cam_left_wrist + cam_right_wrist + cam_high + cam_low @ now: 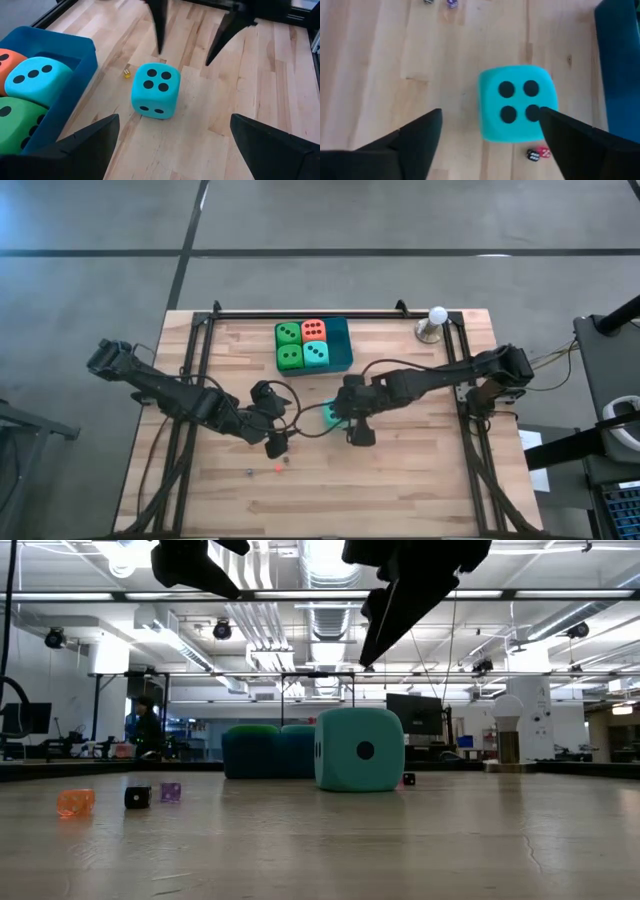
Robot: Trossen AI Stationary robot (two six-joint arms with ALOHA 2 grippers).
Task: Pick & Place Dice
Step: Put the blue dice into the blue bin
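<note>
High view: the loose teal die [329,414] lies on the table just beside the right gripper [356,430]; right wrist view: die [516,104] ahead between released jaws, four up; left gripper [275,444], also released, waits farther off.

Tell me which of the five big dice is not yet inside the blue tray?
The teal die with four pips on top. It sits alone on the wooden table below the right gripper; the other four are in the blue tray.
</note>
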